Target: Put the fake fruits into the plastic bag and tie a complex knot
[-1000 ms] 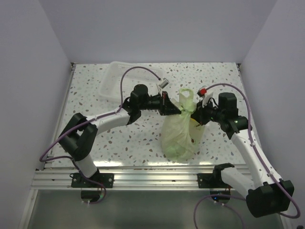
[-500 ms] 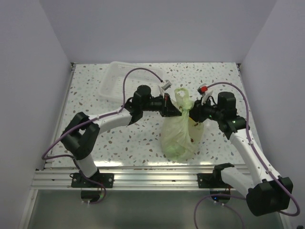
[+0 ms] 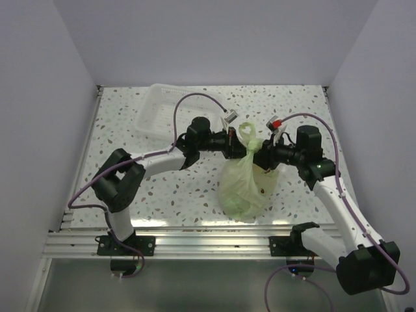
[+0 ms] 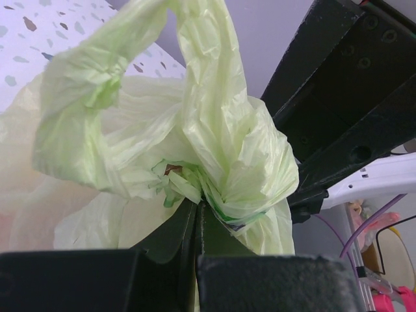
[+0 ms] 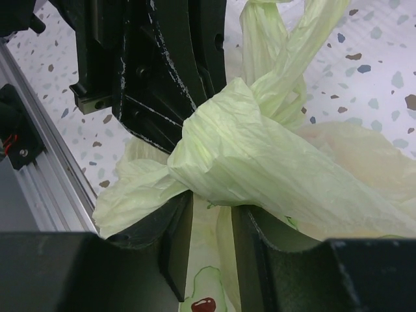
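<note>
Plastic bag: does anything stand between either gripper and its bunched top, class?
Nothing visible does. The left gripper pinches the bunched top of the plastic bag, with film directly between its fingers, and the right gripper is at the opposite side with its fingers apart. The clear basket sits apart at the far left.

Robotics lab test cell: a left arm [image 3: 153, 162] and a right arm [image 3: 337, 203] stand bolted to an aluminium rail [image 3: 208, 240] at the near edge of a speckled surface [image 3: 195, 190], boxed in on three sides by plain white walls [image 3: 214, 39], purple cables [image 3: 195, 96] looping over the arms.
</note>
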Controlling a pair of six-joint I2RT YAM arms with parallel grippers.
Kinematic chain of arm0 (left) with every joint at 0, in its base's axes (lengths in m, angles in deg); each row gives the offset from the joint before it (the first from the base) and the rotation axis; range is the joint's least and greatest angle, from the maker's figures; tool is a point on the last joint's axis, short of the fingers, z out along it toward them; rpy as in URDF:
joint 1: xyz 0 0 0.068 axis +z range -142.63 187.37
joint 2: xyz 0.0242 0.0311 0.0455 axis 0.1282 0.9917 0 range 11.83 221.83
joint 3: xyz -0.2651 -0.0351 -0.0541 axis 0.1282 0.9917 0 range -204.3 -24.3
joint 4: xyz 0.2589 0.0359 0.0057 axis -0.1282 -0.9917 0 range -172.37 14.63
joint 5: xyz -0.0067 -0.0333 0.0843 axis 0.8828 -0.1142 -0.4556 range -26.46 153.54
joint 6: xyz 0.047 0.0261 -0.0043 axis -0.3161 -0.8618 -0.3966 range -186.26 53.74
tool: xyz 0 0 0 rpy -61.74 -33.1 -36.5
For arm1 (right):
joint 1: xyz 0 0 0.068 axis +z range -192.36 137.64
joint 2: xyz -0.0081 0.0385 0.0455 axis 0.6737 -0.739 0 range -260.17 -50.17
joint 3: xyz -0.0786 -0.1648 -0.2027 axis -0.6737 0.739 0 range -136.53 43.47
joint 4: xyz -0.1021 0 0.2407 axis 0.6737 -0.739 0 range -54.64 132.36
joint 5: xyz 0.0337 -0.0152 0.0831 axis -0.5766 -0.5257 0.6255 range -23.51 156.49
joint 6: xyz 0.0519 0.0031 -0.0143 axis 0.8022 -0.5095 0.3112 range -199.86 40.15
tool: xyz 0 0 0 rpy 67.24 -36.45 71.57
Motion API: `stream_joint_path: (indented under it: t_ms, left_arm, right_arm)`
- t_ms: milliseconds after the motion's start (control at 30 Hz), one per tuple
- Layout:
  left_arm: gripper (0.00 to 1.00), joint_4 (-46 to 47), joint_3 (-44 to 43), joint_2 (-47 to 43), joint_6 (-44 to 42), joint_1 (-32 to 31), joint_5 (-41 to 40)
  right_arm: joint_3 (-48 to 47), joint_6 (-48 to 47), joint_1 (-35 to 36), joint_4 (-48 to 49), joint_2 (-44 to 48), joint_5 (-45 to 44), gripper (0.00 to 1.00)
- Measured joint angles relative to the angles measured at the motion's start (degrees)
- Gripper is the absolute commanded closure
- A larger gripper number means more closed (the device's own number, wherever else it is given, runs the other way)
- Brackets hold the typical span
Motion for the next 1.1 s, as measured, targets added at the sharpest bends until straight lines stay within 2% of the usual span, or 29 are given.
stream_joint_path:
  t_ms: [100,233,500,767,800,967,1000,1033,1100]
  left_arm:
    - [1.0,3.3,0.0,1.62,2.03,-0.15,1.05]
    - [1.0,8.33,0.42,3.69,5.6,-0.2,2.03]
    - [1.0,19.06,3.3,4.44,12.66,-1.01,4.11]
    - [1.0,25.16,3.3,4.42,15.69,-2.34,6.56]
    - [1.0,25.31,3.3,4.42,15.87,-2.34,6.69]
    - [1.0,25.42,3.3,4.42,16.15,-2.25,7.04]
    - [1.0,25.42,3.3,4.42,16.15,-2.12,7.13]
    - [1.0,25.42,3.3,4.42,16.13,-2.05,7.17]
    - [1.0,25.38,3.3,4.42,16.11,-1.95,7.21]
  right_arm:
    - [0.0,-0.15,-0.24,-0.74,0.0,-0.35,0.64]
    - [-0.11,-0.48,-0.42,-1.88,0.0,-0.46,0.51]
    - [-3.67,-3.98,-1.03,-9.77,1.01,0.09,0.53]
    - [-13.49,-8.9,-4.13,-22.69,0.57,1.75,0.51]
    - [-14.23,-9.49,-4.66,-23.56,0.57,1.84,0.47]
    - [-16.22,-13.79,-6.69,-29.77,0.52,1.99,0.4]
    - [-16.46,-14.51,-7.1,-31.01,0.52,1.99,0.43]
    - [-16.68,-15.19,-7.67,-31.98,0.52,1.97,0.6]
    - [-17.03,-16.31,-9.14,-33.4,0.52,1.7,0.77]
